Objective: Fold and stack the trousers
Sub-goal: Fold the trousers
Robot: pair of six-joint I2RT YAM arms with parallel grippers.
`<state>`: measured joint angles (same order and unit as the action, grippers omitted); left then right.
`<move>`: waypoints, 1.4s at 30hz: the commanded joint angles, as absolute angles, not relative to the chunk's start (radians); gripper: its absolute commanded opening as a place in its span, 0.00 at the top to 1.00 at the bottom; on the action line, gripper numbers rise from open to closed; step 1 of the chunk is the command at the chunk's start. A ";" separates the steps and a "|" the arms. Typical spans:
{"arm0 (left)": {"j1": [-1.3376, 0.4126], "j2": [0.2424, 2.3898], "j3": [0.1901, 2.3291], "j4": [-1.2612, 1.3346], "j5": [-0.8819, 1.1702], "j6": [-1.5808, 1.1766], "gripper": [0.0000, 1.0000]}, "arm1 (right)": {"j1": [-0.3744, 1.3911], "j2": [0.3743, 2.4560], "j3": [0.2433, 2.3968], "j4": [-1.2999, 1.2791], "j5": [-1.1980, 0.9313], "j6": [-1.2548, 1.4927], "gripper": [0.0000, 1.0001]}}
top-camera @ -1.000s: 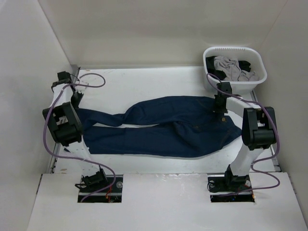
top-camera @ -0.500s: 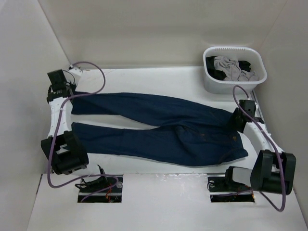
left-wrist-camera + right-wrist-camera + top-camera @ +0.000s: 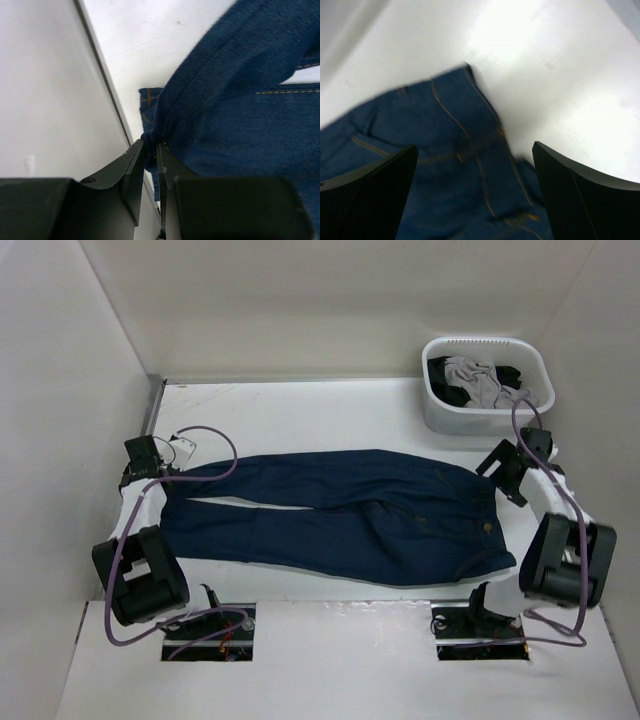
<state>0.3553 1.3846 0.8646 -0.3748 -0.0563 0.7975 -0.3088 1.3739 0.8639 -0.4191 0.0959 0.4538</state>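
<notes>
1. The left gripper (image 3: 150,146) is pinching a bunched fold of the trousers (image 3: 350,510), with its two fingers pressed together on the denim at their tips.
2. From that pinch, the dark blue cloth is spreading away ahead of the left gripper and off to its right. A hem edge with orange stitching is lying on the table (image 3: 300,410) just beyond the fingertips.
3. A white side wall (image 3: 45,100) is standing close on the left of the left gripper.
4. The right gripper (image 3: 474,147) is holding its fingers spread wide and is gripping nothing.
5. In the right wrist view, the waist end of the trousers is showing beneath the gap between the spread fingers, and it is touching neither of them.
6. The trousers are lying stretched out along the table between the two grippers. The two legs are running side by side toward the left gripper, and the waist is pointing toward the right gripper.
7. A white basket (image 3: 440,415) of mixed clothes (image 3: 475,380) is sitting beyond the right gripper, apart from the trousers.
</notes>
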 commanded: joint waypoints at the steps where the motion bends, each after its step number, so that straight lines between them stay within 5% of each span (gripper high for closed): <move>1: 0.370 1.328 0.877 -0.325 -0.040 0.811 0.98 | -0.272 1.517 0.969 -0.345 0.094 0.482 0.00; 12: 0.400 1.348 0.923 -0.318 -0.067 0.801 0.97 | -0.225 1.723 1.069 -0.360 0.156 0.483 0.05; 16: 0.412 1.358 0.939 -0.311 -0.064 0.792 0.97 | -0.206 1.767 1.101 -0.367 0.149 0.476 0.42; 17: 0.416 1.361 0.943 -0.308 -0.063 0.785 0.97 | -0.203 1.769 1.106 -0.368 0.149 0.472 0.72; 18: 0.420 1.362 0.951 -0.302 -0.060 0.778 0.97 | -0.197 1.760 1.109 -0.376 0.156 0.472 0.91; 19: 0.423 1.364 0.959 -0.293 -0.057 0.772 0.97 | -0.196 1.744 1.109 -0.373 0.158 0.471 0.99; 33: 0.426 1.485 1.350 -0.112 -0.020 0.744 0.97 | -0.340 1.194 0.968 -0.017 -0.018 0.451 1.00; 42: 0.421 1.307 1.002 -0.179 0.020 0.787 0.97 | -0.369 1.074 0.704 0.080 -0.063 0.561 0.94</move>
